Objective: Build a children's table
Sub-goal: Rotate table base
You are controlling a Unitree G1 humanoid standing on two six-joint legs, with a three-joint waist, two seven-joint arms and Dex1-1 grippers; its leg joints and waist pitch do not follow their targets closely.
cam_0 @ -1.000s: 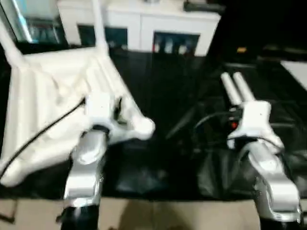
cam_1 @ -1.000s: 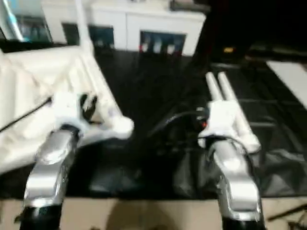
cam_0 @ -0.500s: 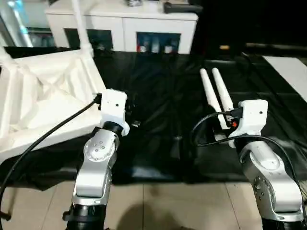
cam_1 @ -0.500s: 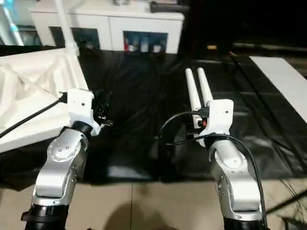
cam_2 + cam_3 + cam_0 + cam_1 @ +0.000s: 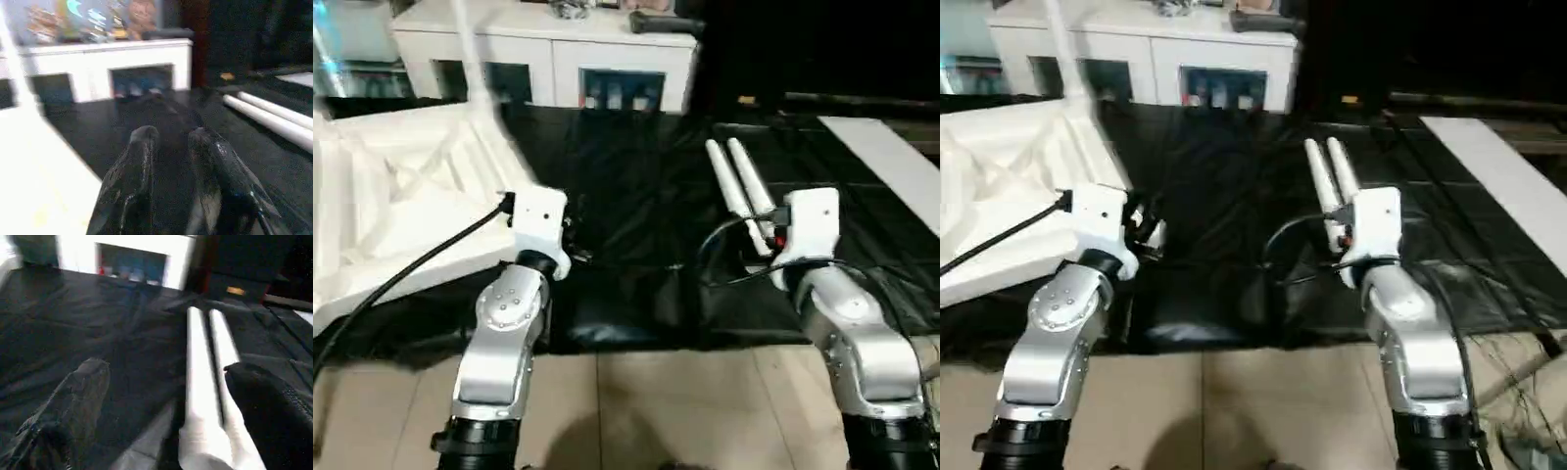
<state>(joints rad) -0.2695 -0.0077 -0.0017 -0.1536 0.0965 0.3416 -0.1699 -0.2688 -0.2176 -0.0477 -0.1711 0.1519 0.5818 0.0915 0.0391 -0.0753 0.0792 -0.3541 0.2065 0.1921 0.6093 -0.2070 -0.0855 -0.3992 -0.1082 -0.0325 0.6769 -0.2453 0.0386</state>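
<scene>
Up close, the left wrist view shows the left gripper [image 5: 168, 142] with its two black fingers [image 5: 132, 171] rising side by side, a narrow gap between them and nothing in it; the jaws are nearly together but empty. Beyond them lies a black sheet [image 5: 161, 117] and a white cabinet [image 5: 102, 63] with glass doors. The right wrist view shows the right gripper [image 5: 171, 377] with jaws spread wide, one finger on each side of two legs [image 5: 205, 382] that lie side by side, touching, on the sheet; the fingers hover over them and I cannot tell any contact.

From the head views, both silver forearms reach forward and down, wrists bent so the grippers point ahead over the sheet. The left one is just beside the edge of the tabletop [image 5: 401, 206], which lies underside up on the robot's left, white plastic with raised ribs. One upright leg [image 5: 475, 59] stands at its far corner. The sheet is glossy and wrinkled, spread over a work table above a pale tiled floor [image 5: 636, 401]. The two loose legs are smooth white tubes, tapering toward rounded far ends.
</scene>
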